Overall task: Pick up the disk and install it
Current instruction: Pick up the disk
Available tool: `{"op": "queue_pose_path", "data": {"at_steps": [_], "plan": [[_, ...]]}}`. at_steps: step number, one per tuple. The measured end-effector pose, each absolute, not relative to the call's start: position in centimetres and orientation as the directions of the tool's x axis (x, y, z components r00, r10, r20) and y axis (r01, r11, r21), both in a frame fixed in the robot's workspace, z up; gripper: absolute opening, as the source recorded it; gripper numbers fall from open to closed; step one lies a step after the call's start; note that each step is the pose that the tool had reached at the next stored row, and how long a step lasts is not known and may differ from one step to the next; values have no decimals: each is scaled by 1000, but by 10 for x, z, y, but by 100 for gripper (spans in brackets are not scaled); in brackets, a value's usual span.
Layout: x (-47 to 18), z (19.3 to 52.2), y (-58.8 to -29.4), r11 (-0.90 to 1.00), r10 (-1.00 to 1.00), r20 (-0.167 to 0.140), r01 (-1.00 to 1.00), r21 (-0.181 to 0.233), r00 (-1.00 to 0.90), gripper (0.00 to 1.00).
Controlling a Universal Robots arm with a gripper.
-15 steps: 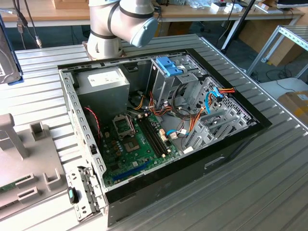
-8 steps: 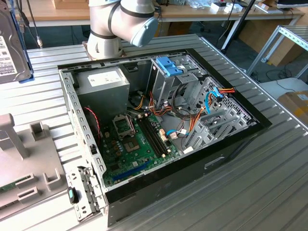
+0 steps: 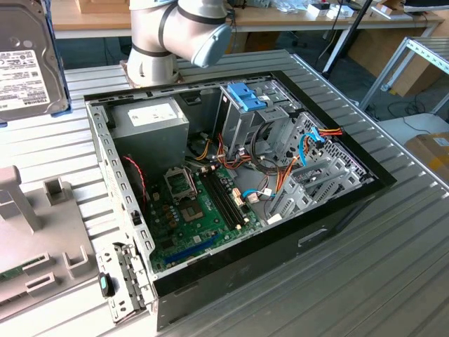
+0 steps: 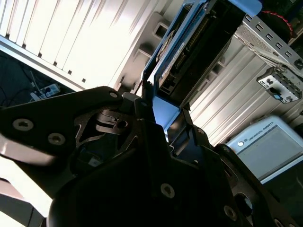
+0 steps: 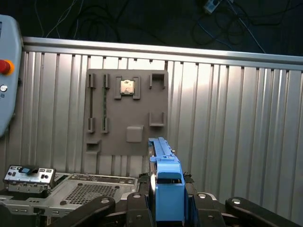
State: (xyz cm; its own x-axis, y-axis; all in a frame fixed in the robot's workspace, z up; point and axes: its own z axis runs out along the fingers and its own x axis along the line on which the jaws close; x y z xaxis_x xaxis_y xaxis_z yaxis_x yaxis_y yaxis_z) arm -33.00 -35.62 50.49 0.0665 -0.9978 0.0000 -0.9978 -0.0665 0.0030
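Observation:
The disk (image 3: pixel 28 60), a grey metal drive with a white label, hangs in the air at the exterior view's far left, above the ribbed table. The second wrist view shows my gripper (image 4: pixel 163 106) shut on the disk (image 4: pixel 189 47), its dark body edged by light-blue rails. Seen in the first wrist view, a blue rail of the disk (image 5: pixel 168 182) stands upright between the black fingers (image 5: pixel 135 201). The open computer case (image 3: pixel 231 182) lies in the middle of the table. Its metal drive cage (image 3: pixel 242 123) with a blue latch sits at the far side.
A grey fixture plate (image 5: pixel 125 111) with slots lies on the ribbed table (image 5: pixel 227 118) below the gripper and also shows as grey fixture blocks (image 3: pixel 31 232). A pendant (image 5: pixel 7 71) with a red button rests beside it. The arm's base (image 3: pixel 161 42) stands behind the case. Cables fill the case interior.

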Motion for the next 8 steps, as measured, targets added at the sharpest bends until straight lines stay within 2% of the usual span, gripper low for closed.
{"op": "queue_pose_path", "data": {"at_steps": [8], "plan": [[-306,505,-355,-67,-998,0,-998,3,67,36]]}}
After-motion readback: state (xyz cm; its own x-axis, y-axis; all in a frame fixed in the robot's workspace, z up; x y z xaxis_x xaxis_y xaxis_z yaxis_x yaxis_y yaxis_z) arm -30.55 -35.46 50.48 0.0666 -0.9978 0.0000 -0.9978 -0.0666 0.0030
